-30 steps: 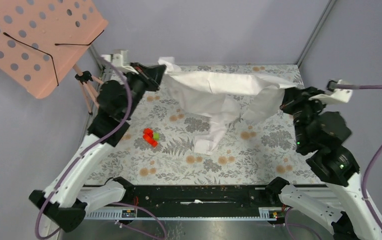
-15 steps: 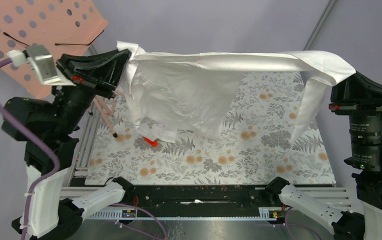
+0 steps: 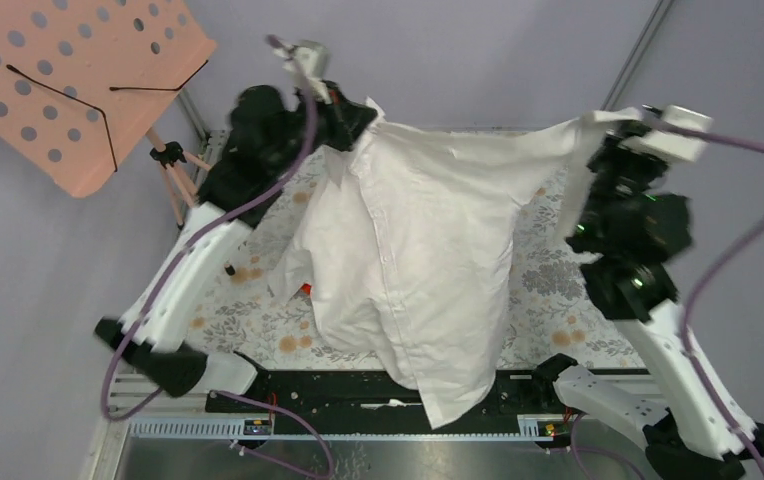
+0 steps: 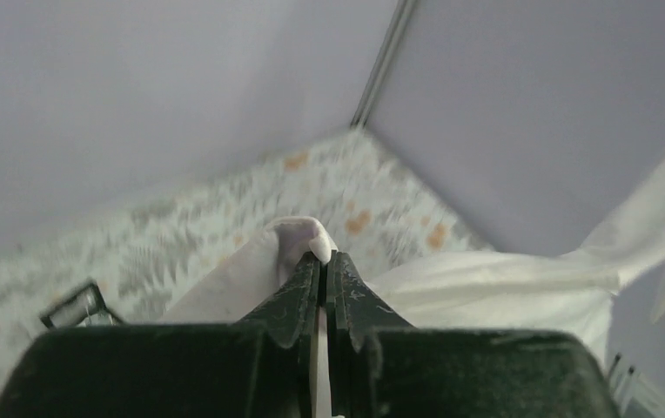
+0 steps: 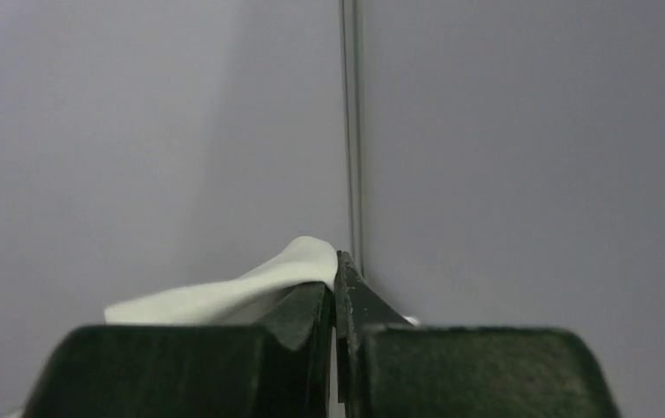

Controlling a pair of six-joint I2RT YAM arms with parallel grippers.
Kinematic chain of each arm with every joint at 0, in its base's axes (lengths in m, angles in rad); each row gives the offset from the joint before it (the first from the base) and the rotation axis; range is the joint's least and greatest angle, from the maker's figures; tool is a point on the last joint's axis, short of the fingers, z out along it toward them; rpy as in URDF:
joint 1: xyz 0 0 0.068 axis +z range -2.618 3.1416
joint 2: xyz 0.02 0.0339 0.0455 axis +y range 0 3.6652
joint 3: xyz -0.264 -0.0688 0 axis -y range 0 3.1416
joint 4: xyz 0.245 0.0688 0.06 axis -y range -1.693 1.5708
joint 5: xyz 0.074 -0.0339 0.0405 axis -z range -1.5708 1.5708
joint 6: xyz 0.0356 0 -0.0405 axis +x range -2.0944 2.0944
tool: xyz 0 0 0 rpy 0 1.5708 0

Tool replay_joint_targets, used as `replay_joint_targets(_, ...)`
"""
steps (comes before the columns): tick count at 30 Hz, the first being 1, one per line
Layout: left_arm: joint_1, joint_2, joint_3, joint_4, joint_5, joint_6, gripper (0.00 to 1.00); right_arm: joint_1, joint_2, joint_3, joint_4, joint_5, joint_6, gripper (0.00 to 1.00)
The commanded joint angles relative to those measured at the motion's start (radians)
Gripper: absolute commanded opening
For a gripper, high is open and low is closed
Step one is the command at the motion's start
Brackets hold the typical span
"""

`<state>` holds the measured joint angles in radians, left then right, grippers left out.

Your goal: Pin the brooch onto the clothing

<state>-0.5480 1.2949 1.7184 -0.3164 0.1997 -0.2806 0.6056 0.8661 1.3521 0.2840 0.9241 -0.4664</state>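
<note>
Stock before you, counted: two tools, one garment, one small block, one stand board, one tripod. Item one, the clothing [image 3: 418, 260]: a single white shirt of thin creased fabric. It is lifted off the floral surface [image 3: 558, 290] and strung by its top edge between your two tools. Its buttoned front runs down the middle, and its lowest corner hangs past the surface's near edge. Item two, your left tool [image 3: 358, 112]: raised at the far left. In the left wrist view its fingers [image 4: 303, 292] are pressed together on a fold of the white cloth, which curls over their tips. Item three, your right tool [image 3: 603, 135]: raised at the far right. In the right wrist view it is likewise pinched tight on a white fold, with the grey wall behind. Item four: one red block [image 3: 305, 290], only partly seen on the surface at the shirt's left edge. Item five: one pink perforated board [image 3: 68, 80] at the far left corner, with one tripod [image 3: 173, 160] below it, both well apart from the shirt.
</note>
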Motion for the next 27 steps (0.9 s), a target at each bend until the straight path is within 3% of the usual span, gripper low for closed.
replay_joint_targets(1,0.005,0.231,-0.017,-0.040,-0.066,-0.036,0.00,-0.213,0.084,-0.153,-0.180,0.118,0.249,0.00)
replay_joint_targets(4,0.005,0.412,0.040,-0.053,-0.085,-0.035,0.00,-0.376,0.120,-0.251,-0.337,-0.080,0.534,0.00)
replay_joint_targets(8,0.007,0.697,0.228,-0.107,-0.087,-0.052,0.00,-0.524,0.302,-0.260,-0.354,-0.285,0.672,0.00)
replay_joint_targets(11,0.006,0.882,0.419,-0.123,-0.102,-0.085,0.00,-0.639,0.494,-0.166,-0.407,-0.419,0.751,0.00)
replay_joint_targets(12,0.008,0.923,0.462,-0.122,-0.116,-0.100,0.15,-0.676,0.561,-0.120,-0.443,-0.460,0.772,0.03)
replay_joint_targets(14,0.008,0.974,0.517,-0.114,-0.116,-0.113,0.56,-0.739,0.700,0.012,-0.556,-0.556,0.804,0.28)
replay_joint_targets(15,0.007,0.976,0.515,-0.102,-0.107,-0.117,0.72,-0.764,0.759,0.081,-0.628,-0.610,0.808,0.44)
replay_joint_targets(16,0.007,0.964,0.496,-0.087,-0.093,-0.119,0.79,-0.782,0.808,0.149,-0.696,-0.653,0.805,0.57)
replay_joint_targets(18,0.005,0.904,0.406,-0.030,-0.063,-0.118,0.90,-0.792,0.865,0.228,-0.788,-0.718,0.779,0.70)
replay_joint_targets(22,0.000,0.714,0.170,0.050,-0.005,-0.131,0.95,-0.793,0.821,0.154,-0.822,-0.824,0.776,0.98)
replay_joint_targets(27,0.004,0.477,-0.158,0.074,0.035,-0.136,0.98,-0.793,0.741,-0.023,-0.857,-0.810,0.802,1.00)
